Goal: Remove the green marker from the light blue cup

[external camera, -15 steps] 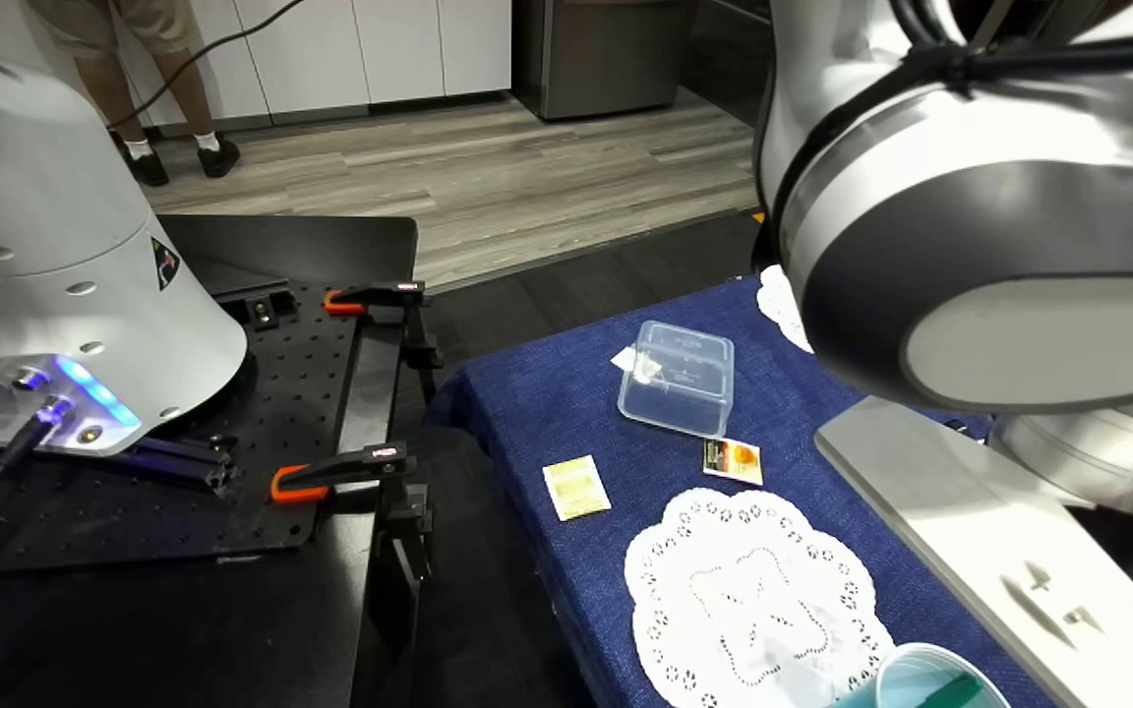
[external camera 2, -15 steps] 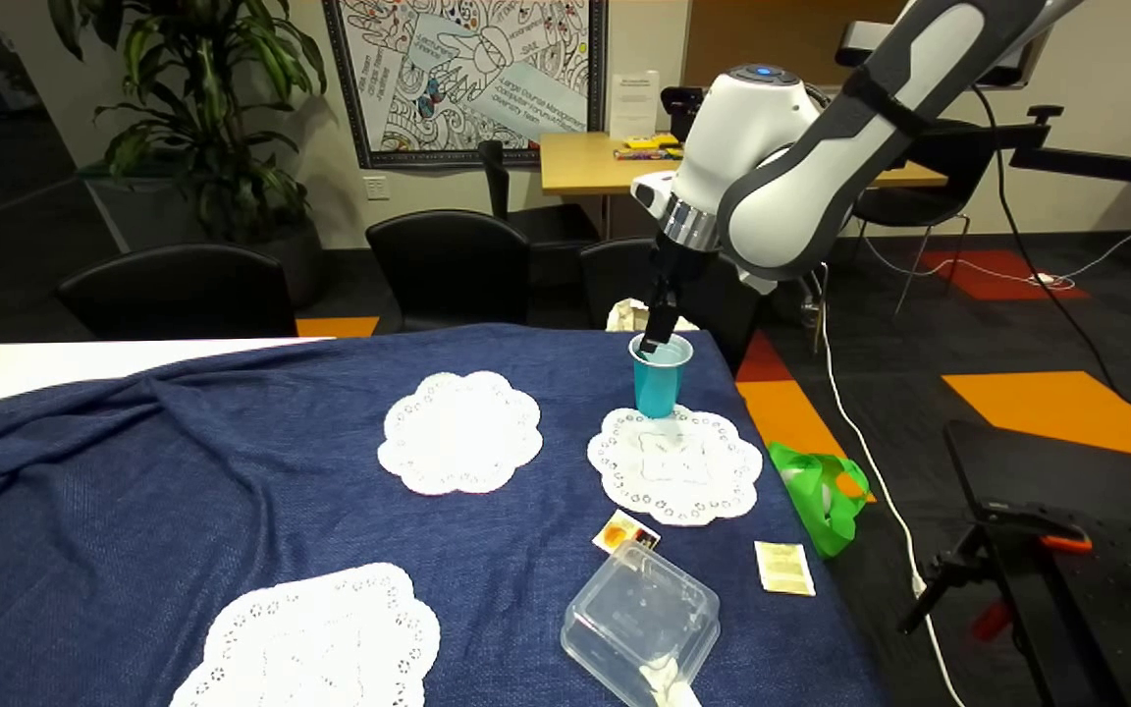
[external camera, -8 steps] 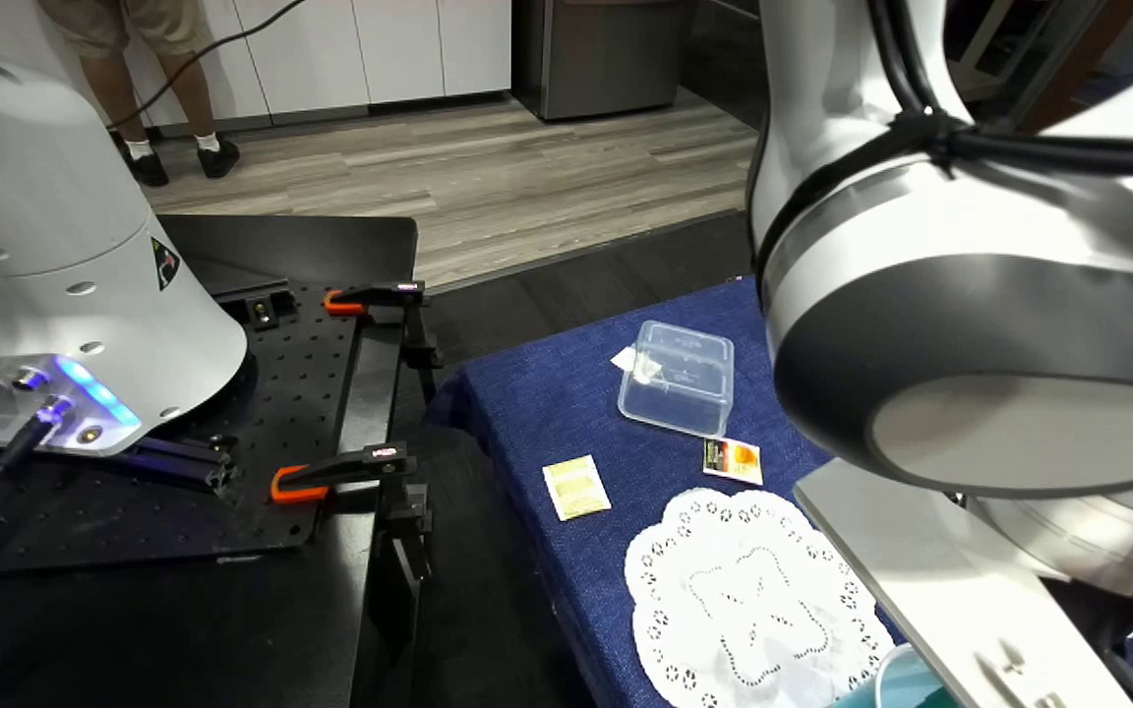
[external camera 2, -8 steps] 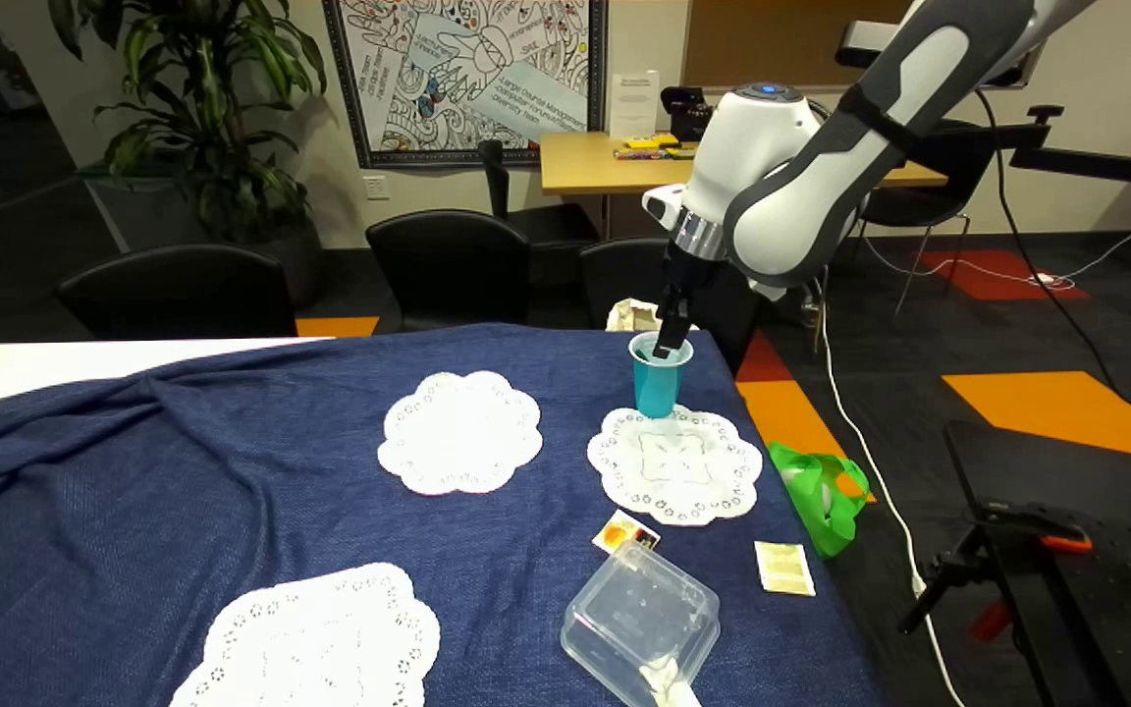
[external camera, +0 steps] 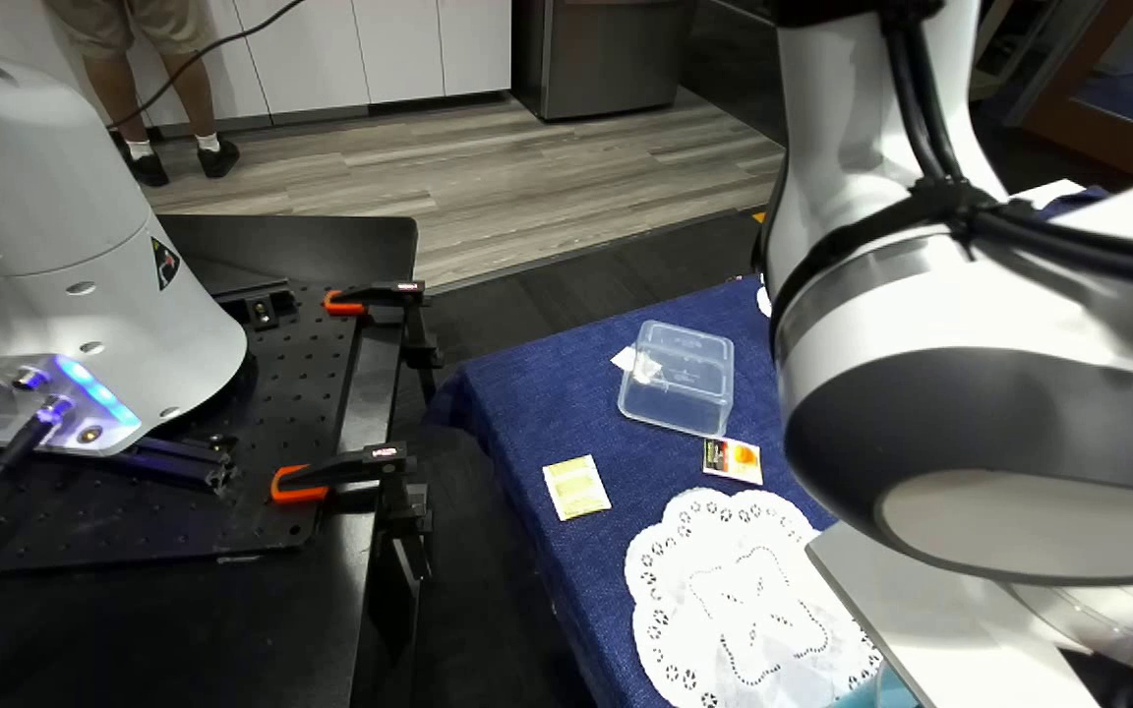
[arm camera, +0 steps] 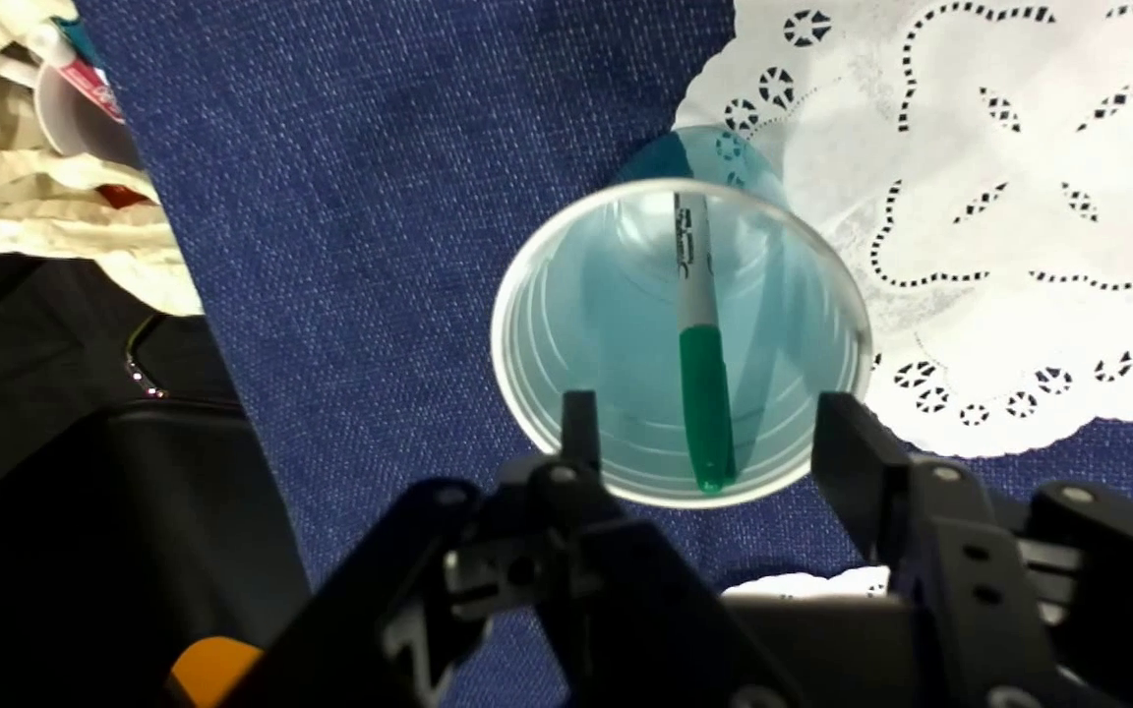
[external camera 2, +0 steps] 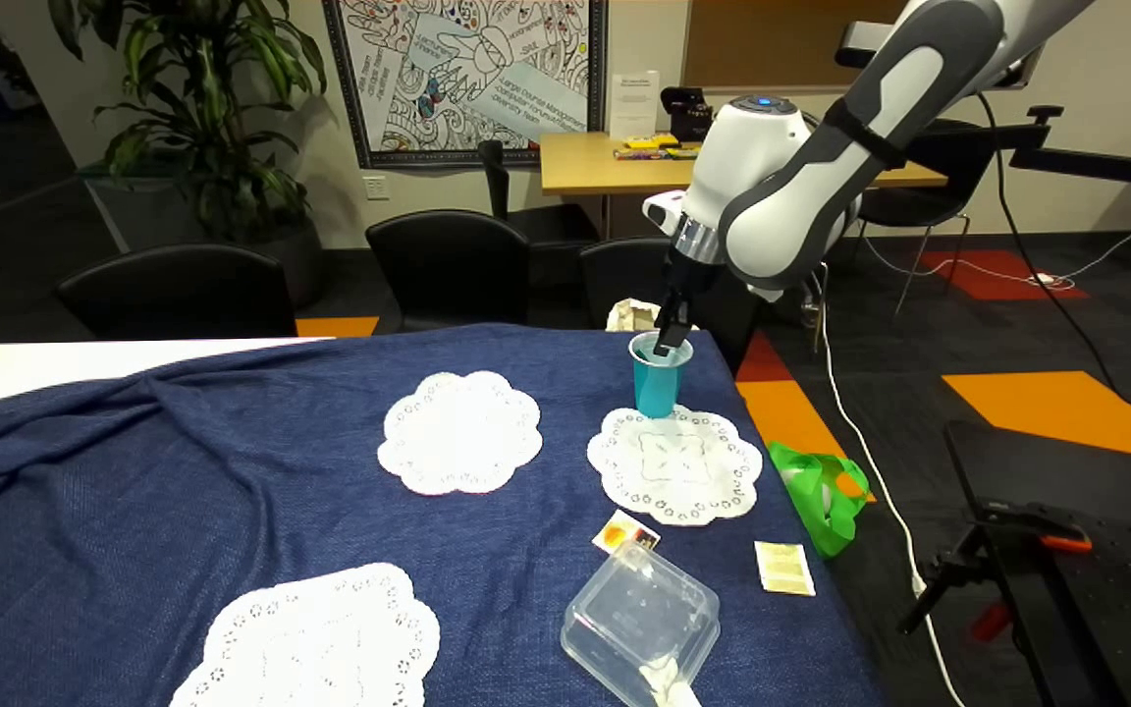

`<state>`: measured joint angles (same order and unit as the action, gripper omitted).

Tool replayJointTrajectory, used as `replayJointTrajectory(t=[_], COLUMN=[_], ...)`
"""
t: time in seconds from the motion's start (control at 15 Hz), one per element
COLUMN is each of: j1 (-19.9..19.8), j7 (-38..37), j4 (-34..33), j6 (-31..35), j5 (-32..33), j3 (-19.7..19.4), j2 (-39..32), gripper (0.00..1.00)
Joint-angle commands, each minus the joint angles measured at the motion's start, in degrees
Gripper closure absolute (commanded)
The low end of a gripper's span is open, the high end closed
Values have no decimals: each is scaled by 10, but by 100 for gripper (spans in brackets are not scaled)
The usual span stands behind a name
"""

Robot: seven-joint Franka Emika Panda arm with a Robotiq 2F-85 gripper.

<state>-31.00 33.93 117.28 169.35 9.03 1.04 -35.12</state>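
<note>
The light blue cup (external camera 2: 656,391) stands upright at the edge of a white doily. In an exterior view only a sliver of the cup (external camera: 881,692) shows, the rest hidden by my arm. In the wrist view the cup (arm camera: 566,324) is seen from above, mouth open. The green marker (arm camera: 705,393) leans inside it, grey body down, green cap up near the rim. My gripper (arm camera: 707,401) is open and empty. Its fingertips appear on either side of the cap, over the cup's mouth. In an exterior view the gripper (external camera 2: 669,339) is at the cup's rim; contact is unclear.
A white doily (external camera 2: 675,466) lies beside the cup; another doily (external camera 2: 460,433) lies farther off. A clear plastic box (external camera: 680,379) and two packets (external camera: 576,488) (external camera: 733,461) lie on the blue cloth. The table edge and a paper bag (arm camera: 45,187) are near the cup.
My arm has moved down; in an exterior view it covers more of the cup, hiding the marker's cap. The gripper has shifted slightly across the cup's mouth. The cup has not moved.
</note>
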Motion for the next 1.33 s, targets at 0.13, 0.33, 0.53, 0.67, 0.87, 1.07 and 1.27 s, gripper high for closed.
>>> replayJointTrajectory(t=[0.13, 0.33, 0.53, 0.67, 0.87, 1.07, 1.27], j1=[-33, -48, -67, -79, -86, -90, -92], j7=[41, 55, 72, 79, 74, 69, 66], j4=[-43, -60, -67, -66, -52, -37, -22], j6=[-3, -7, -7, -7, -3, 1, 4], j5=[-5, -7, -10, -12, -13, -14, -15], j3=[29, 45, 70, 85, 96, 99, 101], j2=[-30, -43, -53, -58, -53, -48, -45], gripper=[55, 63, 65, 64, 61, 61, 63])
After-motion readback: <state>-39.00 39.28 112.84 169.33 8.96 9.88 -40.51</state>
